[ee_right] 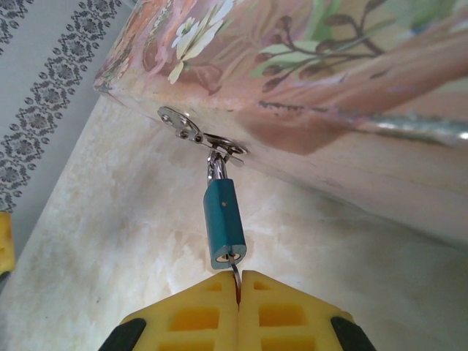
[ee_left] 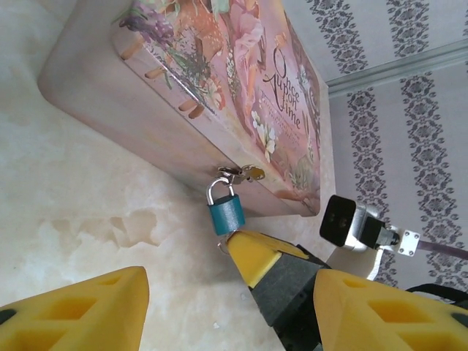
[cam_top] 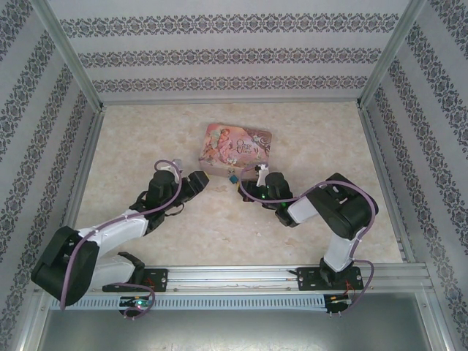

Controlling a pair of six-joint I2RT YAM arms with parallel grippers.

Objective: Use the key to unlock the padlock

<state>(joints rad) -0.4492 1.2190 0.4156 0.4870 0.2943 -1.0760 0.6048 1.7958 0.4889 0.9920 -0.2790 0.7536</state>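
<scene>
Right hand [ee_right: 238,287] gripped the key [ee_right: 235,269], seated in the padlock [ee_right: 224,219] for turning; left hand [cam_top: 199,180] sat open alongside, probably to steady it.

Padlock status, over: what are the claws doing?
Right claw shut on key, key tip at padlock keyhole. Left claw open, empty. Nothing in the way.

Top camera: high, far, looking down. Wrist cameras: low, close, from opposite sides, sharing padlock [ee_left: 226,212], tin [ee_left: 146,124] front.
</scene>
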